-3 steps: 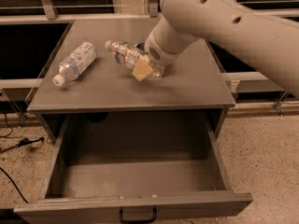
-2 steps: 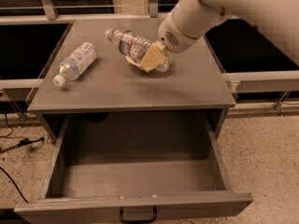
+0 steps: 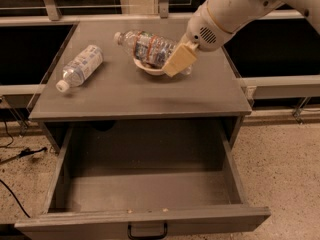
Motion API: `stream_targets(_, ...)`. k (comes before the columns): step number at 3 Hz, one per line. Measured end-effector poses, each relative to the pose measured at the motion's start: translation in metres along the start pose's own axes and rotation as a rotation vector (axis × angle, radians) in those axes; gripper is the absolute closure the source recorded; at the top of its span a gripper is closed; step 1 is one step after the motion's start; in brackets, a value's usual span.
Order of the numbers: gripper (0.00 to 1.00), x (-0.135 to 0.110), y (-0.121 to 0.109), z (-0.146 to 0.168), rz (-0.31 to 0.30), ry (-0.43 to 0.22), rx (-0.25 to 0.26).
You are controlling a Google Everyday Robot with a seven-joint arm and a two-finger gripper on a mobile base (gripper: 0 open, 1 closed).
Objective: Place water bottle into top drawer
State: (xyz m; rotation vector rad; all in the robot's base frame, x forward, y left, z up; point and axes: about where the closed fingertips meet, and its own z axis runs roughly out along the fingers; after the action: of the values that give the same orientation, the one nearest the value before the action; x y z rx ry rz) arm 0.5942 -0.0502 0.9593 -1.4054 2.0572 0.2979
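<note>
Arm (image 3: 230,6) enters from the upper right and reaches down over the back half of the grey table (image 3: 200,91). End effector (image 3: 165,65) is clenched around the water bottle (image 3: 145,46): a beige finger (image 3: 179,60) crosses its near side and a white bowl sits under it. Bottle is clear and ribbed, tilted, with its pale cap pointing up and to the left. It appears raised off the table top, above the table's rear centre, not over the drawer.

Top drawer (image 3: 150,191) is pulled fully open below the table front, nothing large inside, a few pale specks along its front edge. Black handle (image 3: 147,231) sits at the centre of the front panel.

A second bottle with a white and light-blue label (image 3: 81,65) lies on its side at the table's left, cap toward the near-left edge, well apart from the end effector. A dark cable (image 3: 12,196) lies on the speckled floor (image 3: 285,174) at left.
</note>
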Motion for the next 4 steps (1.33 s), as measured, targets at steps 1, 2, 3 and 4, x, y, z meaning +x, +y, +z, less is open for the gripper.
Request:
stream_targets(1,1.00,0.000,0.000,0.001,0.000,0.000,0.001)
stream_targets(2,1.00,-0.012,0.011,-0.005,-0.032,0.003,-0.003)
stream_targets(3,1.00,-0.015,0.034,-0.018,-0.087,-0.019,0.011)
stream_targets(4,1.00,0.003,0.061,-0.019,-0.131,-0.042,0.039)
